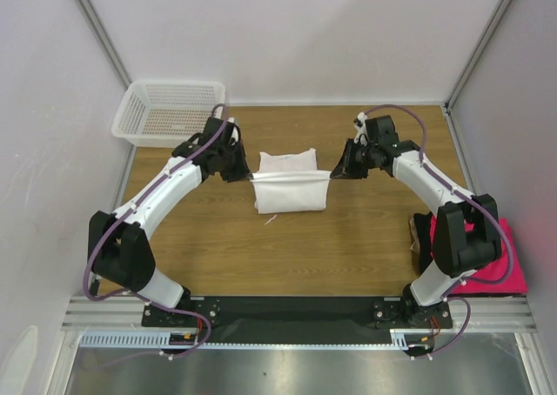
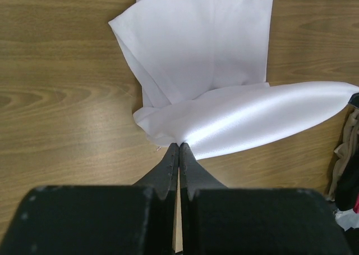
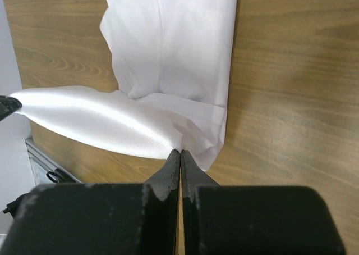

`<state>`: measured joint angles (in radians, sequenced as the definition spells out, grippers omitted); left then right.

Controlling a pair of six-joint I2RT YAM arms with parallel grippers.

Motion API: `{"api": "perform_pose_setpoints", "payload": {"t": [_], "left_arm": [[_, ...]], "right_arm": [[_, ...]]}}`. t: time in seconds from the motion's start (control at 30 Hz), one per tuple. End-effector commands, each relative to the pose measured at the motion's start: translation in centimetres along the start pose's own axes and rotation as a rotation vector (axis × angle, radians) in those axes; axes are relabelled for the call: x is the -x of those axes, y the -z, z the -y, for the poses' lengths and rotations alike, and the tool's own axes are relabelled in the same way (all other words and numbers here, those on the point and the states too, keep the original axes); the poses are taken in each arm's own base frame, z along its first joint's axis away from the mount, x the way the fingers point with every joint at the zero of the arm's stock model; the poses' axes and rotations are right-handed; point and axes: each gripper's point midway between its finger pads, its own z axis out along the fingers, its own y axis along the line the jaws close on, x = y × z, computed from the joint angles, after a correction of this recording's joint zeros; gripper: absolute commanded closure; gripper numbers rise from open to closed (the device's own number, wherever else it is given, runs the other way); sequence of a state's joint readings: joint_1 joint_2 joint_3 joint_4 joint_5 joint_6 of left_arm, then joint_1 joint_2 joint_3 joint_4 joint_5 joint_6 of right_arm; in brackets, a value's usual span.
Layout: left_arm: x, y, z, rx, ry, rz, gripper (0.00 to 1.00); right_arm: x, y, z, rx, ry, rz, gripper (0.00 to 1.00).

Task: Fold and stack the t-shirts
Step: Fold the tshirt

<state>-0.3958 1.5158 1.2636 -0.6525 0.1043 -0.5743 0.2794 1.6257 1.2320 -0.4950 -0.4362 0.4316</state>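
The white t-shirt (image 1: 290, 184) lies partly folded in the middle of the table. My left gripper (image 1: 246, 177) is shut on its left edge and my right gripper (image 1: 333, 172) is shut on its right edge, with a fold of cloth held taut between them above the table. The left wrist view shows the closed left gripper (image 2: 179, 146) pinching the white cloth (image 2: 207, 47). The right wrist view shows the closed right gripper (image 3: 180, 152) pinching the white cloth (image 3: 174, 47). A magenta-pink t-shirt (image 1: 498, 254) lies at the right edge, behind the right arm. The black t-shirt is not clearly visible.
A white mesh basket (image 1: 167, 111) stands at the back left corner. A dark and tan bundle (image 1: 419, 236) lies beside the right arm's base, next to the pink shirt. White walls with metal posts enclose the table on three sides.
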Motion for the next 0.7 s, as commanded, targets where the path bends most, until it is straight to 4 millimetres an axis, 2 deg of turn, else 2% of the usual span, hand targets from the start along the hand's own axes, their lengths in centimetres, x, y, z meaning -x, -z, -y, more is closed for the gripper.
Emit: {"api": "perform_pose_setpoints", "payload": {"t": [0.0, 0.3, 0.4, 0.67], "left_arm": [[3.4, 0.8, 0.8, -0.019, -0.02, 0.096, 1.0], [5.3, 1.6, 1.5, -0.028, -0.016, 0.147, 1.0], [5.5, 1.5, 1.5, -0.028, -0.011, 0.149, 1.0], [5.2, -0.7, -0.5, 0.016, 0.074, 0.092, 1.0]], "right_arm": [[3.5, 0.8, -1.2, 0.042, 0.088, 0.092, 1.0], [7.3, 1.9, -3.4, 0.121, 0.154, 0.168, 1.0], [8.2, 1.9, -3.4, 0.124, 0.161, 0.182, 1.0], [8.8, -1.3, -2.0, 0.128, 0.155, 0.129, 1.0]]}}
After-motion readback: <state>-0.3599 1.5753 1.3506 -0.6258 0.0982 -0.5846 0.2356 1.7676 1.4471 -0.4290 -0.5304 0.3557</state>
